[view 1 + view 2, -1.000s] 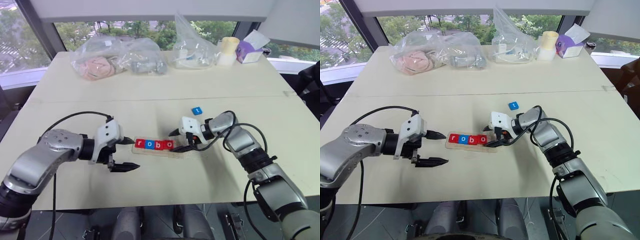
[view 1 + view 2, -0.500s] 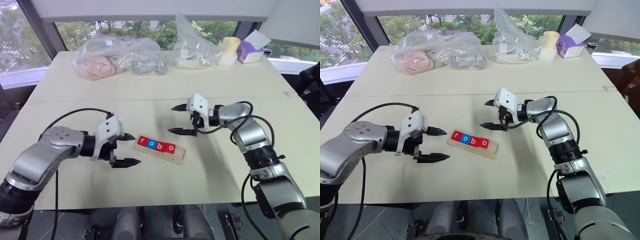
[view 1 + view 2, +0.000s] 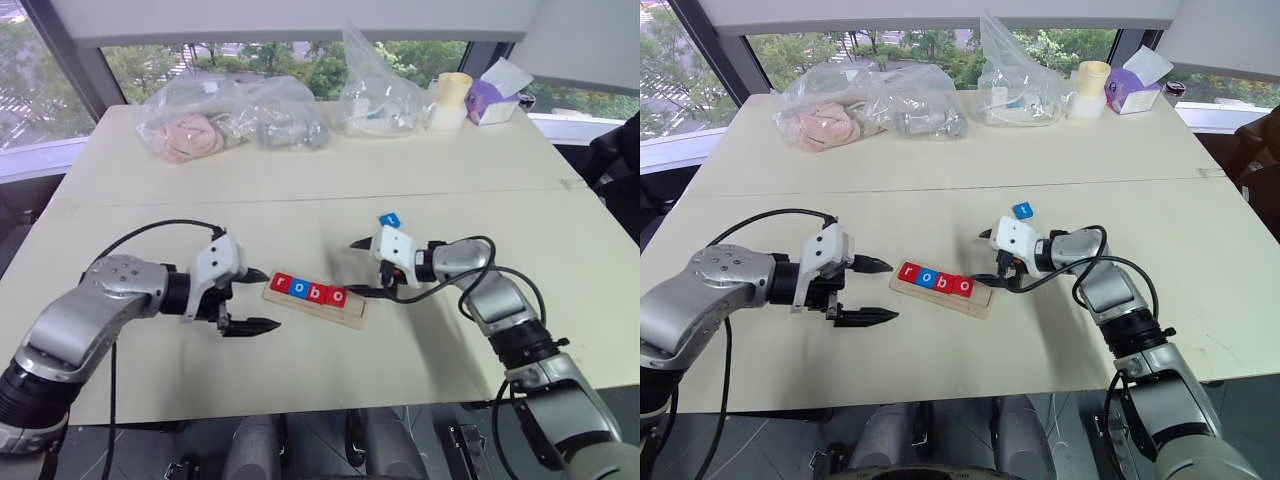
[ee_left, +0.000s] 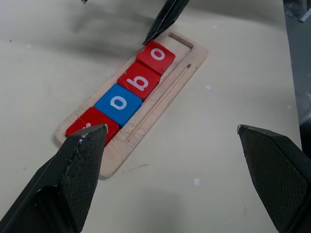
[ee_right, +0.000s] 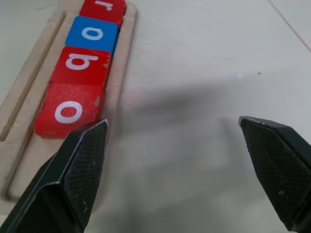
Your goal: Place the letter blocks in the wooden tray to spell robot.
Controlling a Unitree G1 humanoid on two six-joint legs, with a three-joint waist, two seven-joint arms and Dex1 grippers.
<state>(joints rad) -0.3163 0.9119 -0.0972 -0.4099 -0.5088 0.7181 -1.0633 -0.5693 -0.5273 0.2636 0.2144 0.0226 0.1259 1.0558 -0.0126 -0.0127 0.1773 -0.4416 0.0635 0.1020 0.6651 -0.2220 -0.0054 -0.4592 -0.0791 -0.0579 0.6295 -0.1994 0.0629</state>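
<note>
Four letter blocks [image 3: 310,291] already sit in the wooden tray [image 3: 352,310], reading r, o, b, o: red, blue, red, red. The slot past the last red o [image 5: 70,110] is bare wood. The fifth tile, the blue t block [image 3: 390,219], lies loose on the tabletop [image 3: 300,200], well beyond the tray's open end and just behind the right tool [image 3: 366,268].

The step in hand looks like fetching that last tile. The right tool stands wide and empty, one finger close to the tray's open end. The left tool [image 3: 254,300] is also wide and empty, hovering near the r end of the tray.

Next, the right tool likely needs to swing over to the t, close on its edges, and set it flat in the empty slot, the right way up.
</note>
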